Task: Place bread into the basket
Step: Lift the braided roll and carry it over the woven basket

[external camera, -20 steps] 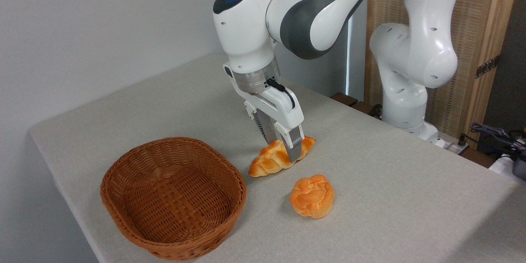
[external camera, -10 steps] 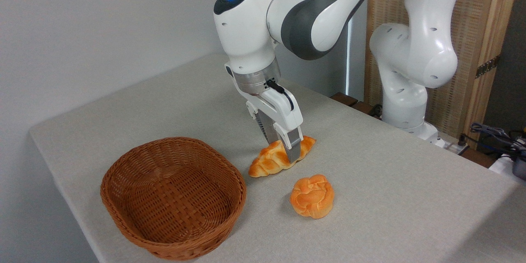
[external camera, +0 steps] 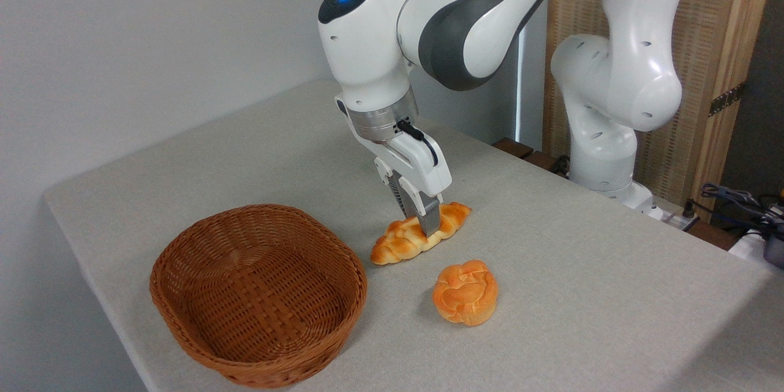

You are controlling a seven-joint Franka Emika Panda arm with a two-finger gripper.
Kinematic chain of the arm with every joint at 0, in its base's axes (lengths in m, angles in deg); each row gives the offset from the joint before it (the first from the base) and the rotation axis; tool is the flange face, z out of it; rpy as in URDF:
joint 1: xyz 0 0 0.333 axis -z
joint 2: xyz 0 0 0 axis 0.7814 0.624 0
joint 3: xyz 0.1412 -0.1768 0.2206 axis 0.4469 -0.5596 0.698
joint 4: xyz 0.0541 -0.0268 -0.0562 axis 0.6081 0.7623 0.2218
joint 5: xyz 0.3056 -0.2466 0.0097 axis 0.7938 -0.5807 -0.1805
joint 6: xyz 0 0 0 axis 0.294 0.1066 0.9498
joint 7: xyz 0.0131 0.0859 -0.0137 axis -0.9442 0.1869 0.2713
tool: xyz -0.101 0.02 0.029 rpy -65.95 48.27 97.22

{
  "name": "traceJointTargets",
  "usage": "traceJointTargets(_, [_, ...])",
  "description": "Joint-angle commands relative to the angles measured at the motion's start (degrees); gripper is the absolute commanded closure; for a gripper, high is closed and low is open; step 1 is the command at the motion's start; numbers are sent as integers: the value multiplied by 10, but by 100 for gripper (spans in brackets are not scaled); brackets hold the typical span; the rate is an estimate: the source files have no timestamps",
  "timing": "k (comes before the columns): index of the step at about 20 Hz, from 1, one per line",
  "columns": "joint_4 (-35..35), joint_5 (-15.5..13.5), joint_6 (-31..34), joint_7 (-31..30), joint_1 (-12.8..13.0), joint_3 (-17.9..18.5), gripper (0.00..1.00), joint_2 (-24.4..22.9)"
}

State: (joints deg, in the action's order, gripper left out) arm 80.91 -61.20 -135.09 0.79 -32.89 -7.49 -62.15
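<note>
The braided golden-orange bread lies on the table just right of the basket. My gripper reaches down onto the loaf's middle, its two fingers pinched in against the loaf's sides. The bread still rests on the tabletop. The reddish-brown wicker basket stands at the front left with nothing inside it, a short gap away from the loaf's near tip.
A round knotted orange bun sits on the table in front of the loaf, to the right of the basket. The arm's white base rises at the back right. Cables lie off the table's far right edge.
The fingers have drawn together on the loaf's middle, narrowing from a wide straddle to a pinch. The bread, bun and basket have stayed in place.
</note>
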Motion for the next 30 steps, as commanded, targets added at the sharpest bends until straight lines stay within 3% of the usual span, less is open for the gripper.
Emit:
traceJointTargets(1, [3, 5, -13, 10, 7, 10, 69, 1])
traceJointTargets(3, [-8, 4, -6, 11, 8, 7, 75, -4])
traceJointTargets(11, [-128, 0, 73, 12, 16, 6, 79, -4])
traceJointTargets(14, [-154, -1, 103, 41, 16, 10, 81, -4])
traceJointTargets(18, [-186, -19, 103, 45, 15, 14, 81, 1])
traceJointTargets(21, [-202, -50, 78, 44, 16, 24, 78, 12])
traceJointTargets(24, [-202, -101, -17, 41, 16, 25, 76, 16])
traceJointTargets(26, [-202, -107, -51, 41, 16, 25, 70, 25])
traceJointTargets(30, [-202, -121, -123, 42, 25, 26, 67, 42])
